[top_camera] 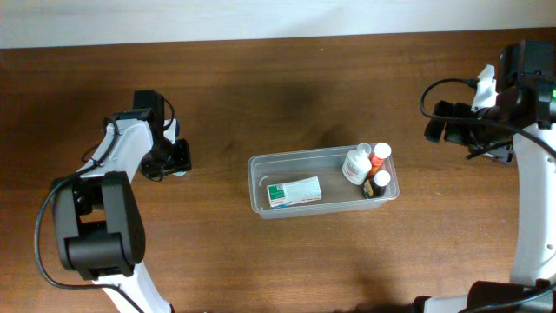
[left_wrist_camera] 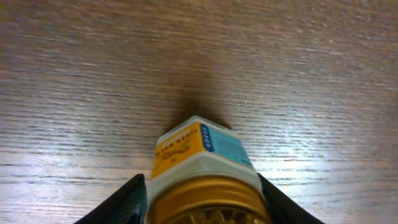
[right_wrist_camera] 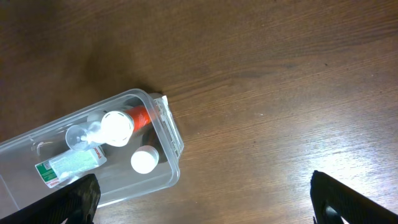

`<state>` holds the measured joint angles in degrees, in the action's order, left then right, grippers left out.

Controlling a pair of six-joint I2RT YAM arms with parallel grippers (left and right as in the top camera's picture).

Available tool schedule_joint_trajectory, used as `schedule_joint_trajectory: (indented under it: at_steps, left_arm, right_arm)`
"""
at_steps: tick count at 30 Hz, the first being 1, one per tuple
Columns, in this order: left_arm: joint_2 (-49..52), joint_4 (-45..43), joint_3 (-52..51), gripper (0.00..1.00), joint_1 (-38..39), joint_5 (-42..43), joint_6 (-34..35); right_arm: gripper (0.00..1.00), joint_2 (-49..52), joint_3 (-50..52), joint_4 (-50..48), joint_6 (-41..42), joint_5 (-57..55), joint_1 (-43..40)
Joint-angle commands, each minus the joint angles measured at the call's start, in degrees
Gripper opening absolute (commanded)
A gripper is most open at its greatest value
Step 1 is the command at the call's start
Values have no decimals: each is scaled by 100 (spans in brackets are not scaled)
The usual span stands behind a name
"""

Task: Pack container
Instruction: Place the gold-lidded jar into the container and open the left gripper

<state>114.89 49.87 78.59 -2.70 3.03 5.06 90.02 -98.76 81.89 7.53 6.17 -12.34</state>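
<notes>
I'm looking down at a dark wood-grain table [top_camera: 261, 78], with a pale strip [top_camera: 261, 17] running along its far edge. The container [top_camera: 254, 184] is sitting right of centre, holding a green-and-white box [top_camera: 294, 191] and three small bottles [top_camera: 356, 165]. My left gripper [left_wrist_camera: 204, 200] is clamping a gold-capped bottle [left_wrist_camera: 199, 149] above bare wood. My right gripper [right_wrist_camera: 205, 205] is hanging wide open, off the container's right end.

Clear container [top_camera: 254, 187]; green-white box [top_camera: 294, 191]; orange bottle [top_camera: 378, 161]; gold-capped bottle [left_wrist_camera: 202, 186], yellow-blue label [left_wrist_camera: 199, 144]; brown woodgrain table [top_camera: 261, 96].
</notes>
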Motion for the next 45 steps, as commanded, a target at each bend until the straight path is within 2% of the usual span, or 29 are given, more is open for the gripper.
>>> schedule_joint_trajectory:
  at_steps: [1, 11, 13, 16, 21, 24, 29, 33, 39, 45]
  left_arm:
    - [55, -44, 4, 53, -13, -151, 7]
    - [55, -208, 4, 54, -7, -146, 7]
    - [55, -201, 4, 46, -9, -146, 7]
    - [28, -160, 13, 41, -7, -122, 9]
    - [-352, -52, 33, 37, 81, -83, 7]
    - [-957, 59, 68, 37, 317, -28, 4]
    - [-2245, 103, 70, 36, 1318, 192, -15]
    - [-2658, -66, 70, 36, 2299, 179, -15]
    - [-2240, -420, 63, 36, 3536, 173, -15]
    - [-1471, -1049, 63, 36, 4017, 275, -9]
  right_arm:
    - [100, -55, 42, 2, -28, 72, -11]
    - [100, -55, 42, 2, -28, 72, -11]
    - [100, -55, 42, 0, -28, 72, -11]
    - [100, -55, 42, 0, -28, 72, -11]
    - [100, -55, 42, 0, -28, 72, -11]
    - [100, -55, 42, 0, -28, 72, -11]
    - [100, -55, 42, 0, -28, 72, -11]
    - [100, -55, 42, -2, -28, 72, -11]
    - [100, -55, 42, 4, -26, 72, -11]
    - [100, -55, 42, 4, -28, 72, -11]
